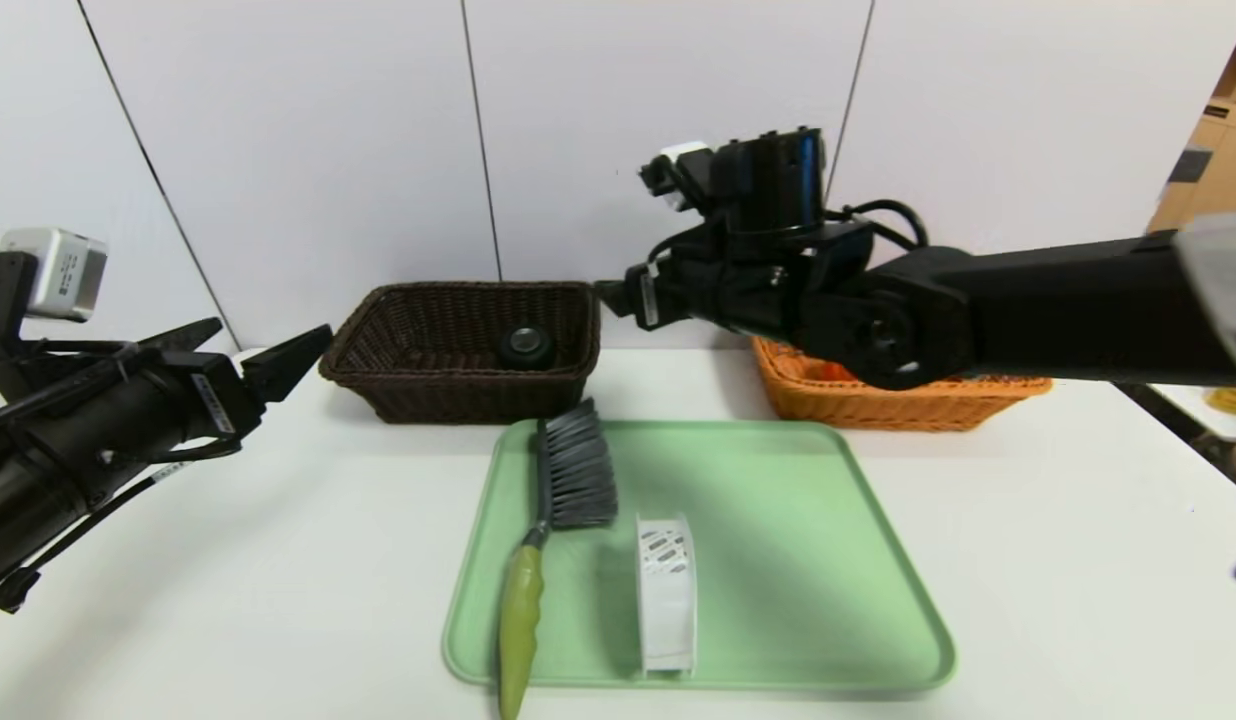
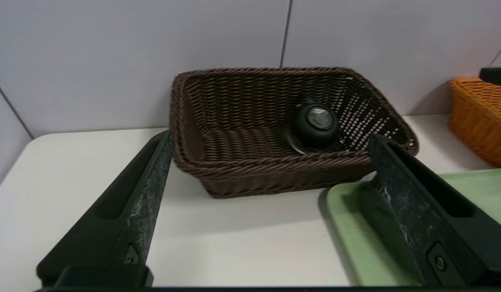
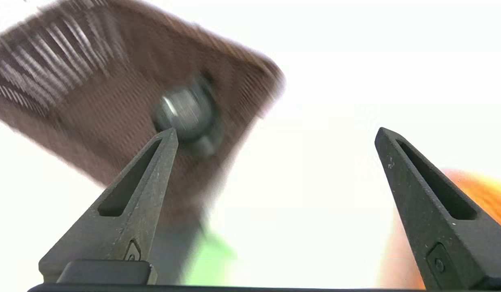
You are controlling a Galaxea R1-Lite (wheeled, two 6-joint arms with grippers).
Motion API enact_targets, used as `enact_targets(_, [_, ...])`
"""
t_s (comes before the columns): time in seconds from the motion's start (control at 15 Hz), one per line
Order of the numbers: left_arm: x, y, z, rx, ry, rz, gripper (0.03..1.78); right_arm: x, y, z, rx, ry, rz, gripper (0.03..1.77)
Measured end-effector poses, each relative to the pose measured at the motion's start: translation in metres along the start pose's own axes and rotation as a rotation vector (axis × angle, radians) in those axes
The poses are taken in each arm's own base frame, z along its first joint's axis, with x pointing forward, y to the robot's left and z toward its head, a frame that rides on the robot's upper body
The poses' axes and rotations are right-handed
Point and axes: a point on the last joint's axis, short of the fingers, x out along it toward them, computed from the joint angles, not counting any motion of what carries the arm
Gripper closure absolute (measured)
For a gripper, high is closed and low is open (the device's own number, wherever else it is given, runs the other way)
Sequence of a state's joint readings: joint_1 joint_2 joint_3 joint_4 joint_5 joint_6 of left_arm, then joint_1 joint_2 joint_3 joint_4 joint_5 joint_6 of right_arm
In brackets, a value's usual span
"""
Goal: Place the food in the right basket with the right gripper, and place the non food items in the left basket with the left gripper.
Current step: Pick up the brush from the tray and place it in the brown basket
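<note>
We note the black-rimmed glass cup [image 1: 525, 345] already in the dark brown wicker basket [image 1: 458, 300], upper centre. Green-handled grey-bristled brush [image 1: 568, 480] and white stickered spool [image 1: 665, 590] remain on the pale green tray [image 1: 828, 560]. No food on it. Left gripper [image 1: 268, 350] and right gripper [image 3: 275, 134] both splayed, empty.

Green tray [image 1: 808, 560] on white table [image 1: 1078, 560], grey wall panels [image 1: 328, 130] behind

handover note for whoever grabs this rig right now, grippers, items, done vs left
Left gripper: open, empty, level, short of the dark basket.
Right gripper: open, empty, raised near the orange basket.
Done: glass cup lies in the dark basket. Orange basket's contents mostly hidden by the arm.
Left: brush and white spool on the green tray go to the dark basket, left gripper.
</note>
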State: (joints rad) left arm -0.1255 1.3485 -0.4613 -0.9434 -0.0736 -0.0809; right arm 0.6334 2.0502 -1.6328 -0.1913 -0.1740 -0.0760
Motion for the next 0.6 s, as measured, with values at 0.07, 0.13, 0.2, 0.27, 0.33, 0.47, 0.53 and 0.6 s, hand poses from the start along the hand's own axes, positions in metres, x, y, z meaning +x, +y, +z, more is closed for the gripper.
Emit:
enact_targets(0.07, [0.003,-0.010,0.002,-0.016,-0.009,-0.007,0.12,-0.017,-0.010,-0.002,0.005,0.022,-0.026,0.12])
enact_targets(0.13, [0.006,-0.021,0.004,-0.032,-0.018,-0.006,0.12,-0.035,-0.021,-0.005,0.019,0.047,-0.055,0.12])
enact_targets(0.2, [0.010,-0.032,0.005,-0.047,-0.023,0.003,0.12,-0.050,-0.031,-0.011,0.034,0.072,-0.078,0.11])
enact_targets(0.27, [0.013,-0.042,0.005,-0.058,-0.022,0.007,0.12,-0.065,-0.039,-0.020,0.048,0.101,-0.100,0.11])
enact_targets(0.33, [0.015,-0.051,0.004,-0.065,-0.017,0.000,0.12,-0.081,-0.045,-0.031,0.060,0.133,-0.119,0.11])
enact_targets(0.47, [0.018,-0.068,-0.003,-0.064,0.020,-0.026,0.12,-0.115,-0.055,-0.054,0.103,0.178,-0.152,0.11])
enact_targets(0.53, [0.019,-0.073,-0.008,-0.055,0.055,-0.031,0.12,-0.130,-0.058,-0.064,0.127,0.191,-0.165,0.11])
enact_targets(0.6, [0.020,-0.078,-0.013,-0.040,0.098,-0.037,0.12,-0.144,-0.061,-0.074,0.149,0.206,-0.178,0.11])
